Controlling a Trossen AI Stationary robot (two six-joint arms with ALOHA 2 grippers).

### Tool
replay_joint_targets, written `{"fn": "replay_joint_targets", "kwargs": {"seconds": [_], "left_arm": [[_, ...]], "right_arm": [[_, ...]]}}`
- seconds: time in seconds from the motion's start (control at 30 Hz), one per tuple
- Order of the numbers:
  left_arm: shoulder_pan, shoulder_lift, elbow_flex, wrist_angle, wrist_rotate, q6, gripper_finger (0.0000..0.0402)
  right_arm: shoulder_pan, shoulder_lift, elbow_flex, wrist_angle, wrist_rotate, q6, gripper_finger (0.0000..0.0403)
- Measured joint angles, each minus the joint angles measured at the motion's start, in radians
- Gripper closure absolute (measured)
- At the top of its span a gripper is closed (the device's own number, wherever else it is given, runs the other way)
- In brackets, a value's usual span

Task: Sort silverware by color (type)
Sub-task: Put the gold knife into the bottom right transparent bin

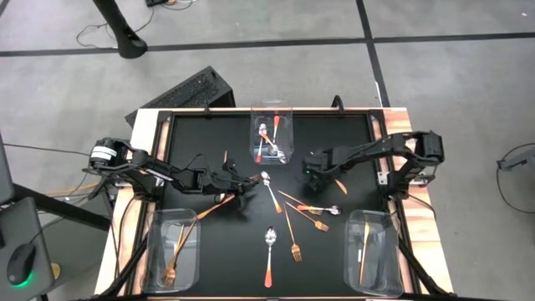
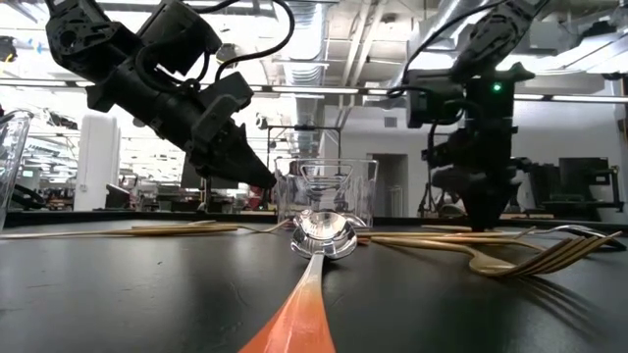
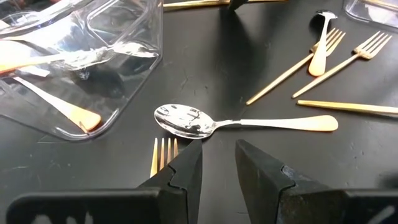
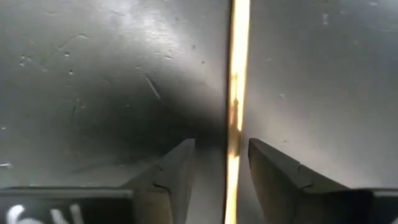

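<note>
Gold forks, thin gold knives and orange-handled spoons lie scattered mid-table. My left gripper (image 1: pixel 240 194) (image 3: pixel 217 149) is open and low over the table; a gold fork's tines (image 3: pixel 163 151) show beside one finger, and a silver-bowled spoon (image 3: pixel 186 121) lies just ahead. My right gripper (image 1: pixel 311 173) (image 4: pixel 221 146) is open, pointing down, with a thin gold knife (image 4: pixel 236 93) lying flat on the table between its fingers. In the low view the left gripper (image 2: pixel 265 179) slants down and the right gripper (image 2: pixel 483 221) points straight down.
Three clear bins stand on the black table: one at the far middle with spoons (image 1: pixel 272 138), one near left with forks (image 1: pixel 171 247), one near right with knives (image 1: pixel 368 247). A spoon (image 1: pixel 269 251), a fork (image 1: pixel 295 244) and a spoon lying across another fork lie near the middle.
</note>
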Motion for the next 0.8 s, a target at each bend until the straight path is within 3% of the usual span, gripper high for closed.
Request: {"fn": "replay_joint_targets", "kwargs": {"seconds": [0.3,0.53,0.8], "left_arm": [[0.0,0.0,0.0,0.001,-0.009,0.016,0.0317],[0.0,0.0,0.0,0.001,-0.013,0.016,0.0317],[0.0,0.0,0.0,0.0,-0.013,0.016,0.0317]], "right_arm": [[-0.091,-0.017,-0.004,0.015,-0.131,-0.166,0.0388],[-0.111,-0.109,-0.013,-0.001,-0.141,-0.2,0.0396],[0.012,-0.392,-0.01,-0.079,-0.131,-0.072,0.04]]}}
